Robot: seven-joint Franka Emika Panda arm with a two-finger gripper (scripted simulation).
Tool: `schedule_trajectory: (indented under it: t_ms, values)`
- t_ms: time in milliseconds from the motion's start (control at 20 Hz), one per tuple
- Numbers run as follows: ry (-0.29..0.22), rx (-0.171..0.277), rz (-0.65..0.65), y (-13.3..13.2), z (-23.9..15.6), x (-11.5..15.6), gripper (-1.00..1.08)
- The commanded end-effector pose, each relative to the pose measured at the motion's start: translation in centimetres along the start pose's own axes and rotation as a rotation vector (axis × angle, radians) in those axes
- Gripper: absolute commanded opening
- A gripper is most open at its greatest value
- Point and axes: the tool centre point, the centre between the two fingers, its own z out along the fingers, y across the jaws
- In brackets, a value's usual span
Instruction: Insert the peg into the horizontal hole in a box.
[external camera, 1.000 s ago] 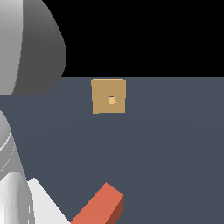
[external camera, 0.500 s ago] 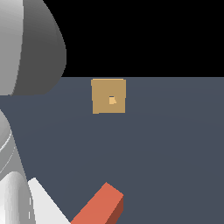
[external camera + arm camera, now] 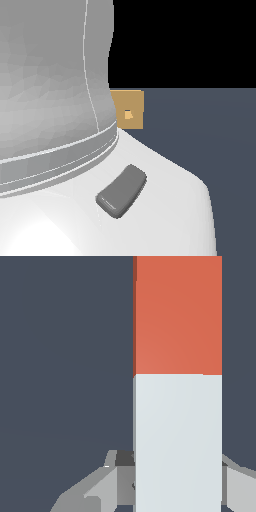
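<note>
My own arm (image 3: 55,100) fills most of the exterior view, a big white-grey shell with a dark grey oval patch (image 3: 121,191) low on the casing, and behind it the box (image 3: 131,111) peeks out, its left part covered by my body. The box stands on the dark grey floor (image 3: 210,130), tan face turned to the camera, and the hole (image 3: 128,114) in that face shows only a lighter orange inside; nothing sits in it. The peg (image 3: 178,381) is out of sight in the exterior view, but the wrist view has it front and centre: a long bar, red-orange on its far half, pale grey-white on the half nearest my gripper (image 3: 175,483). My fingers (image 3: 107,481) show on either side of the pale half, right against its edges, so I appear to be clamped on the peg, though the contact itself is partly hidden. Beneath the bar there is only flat floor.
</note>
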Motion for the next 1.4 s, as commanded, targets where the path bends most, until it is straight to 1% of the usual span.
schedule_trajectory:
  t_ms: [0,150,300,450,550,750,900,1050,1200,1350]
  values:
    - [0.001,-0.002,-0.051,-0.2,-0.5,3.2,-1.00]
    - [0.000,-0.003,-0.128,-1.0,-1.1,7.9,-1.00]
    - [0.000,-0.003,-0.224,-2.4,-1.9,13.6,-1.00]
    - [0.000,-0.004,-0.328,-4.5,-2.7,19.6,-1.00]
    - [0.000,-0.004,-0.390,-6.1,-3.2,23.1,-1.00]
    - [0.000,-0.004,-0.495,-9.2,-4.0,28.7,-1.00]
    - [0.000,-0.003,-0.554,-11.2,-4.5,31.7,-1.00]
    - [0.001,-0.003,-0.597,-12.8,-4.8,33.8,-1.00]
    - [0.001,-0.003,-0.622,-13.8,-5.0,35.0,-1.00]
    - [0.001,-0.003,-0.628,-14.0,-5.0,35.3,-1.00]
